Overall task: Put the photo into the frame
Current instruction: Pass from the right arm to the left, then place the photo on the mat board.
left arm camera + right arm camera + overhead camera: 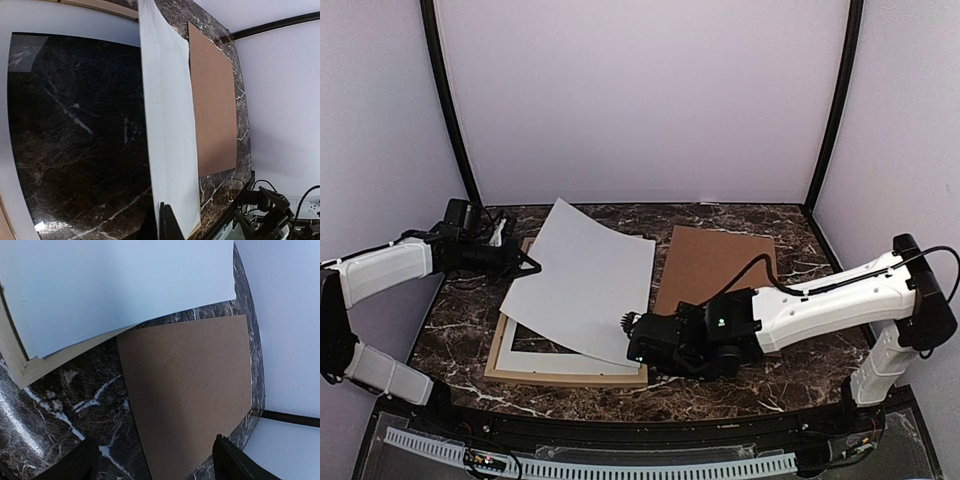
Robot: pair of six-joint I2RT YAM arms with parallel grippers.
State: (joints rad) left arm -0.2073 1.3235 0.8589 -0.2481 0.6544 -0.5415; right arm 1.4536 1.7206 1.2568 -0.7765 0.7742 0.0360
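The overhead view shows the frame [565, 377] lying flat, just below my left gripper [527, 265], which pinches a pale sheet [585, 280] by its edge, slanted above the frame. My right wrist view shows my right gripper [155, 444] spread wide and empty, with the frame's corner beyond its left fingertip.

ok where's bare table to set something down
Bare dark marble table: left of the light wooden picture frame, and the back right corner beyond the brown cardboard board. Crowded: centre under the lifted pale paper sheet, front right under the right arm.
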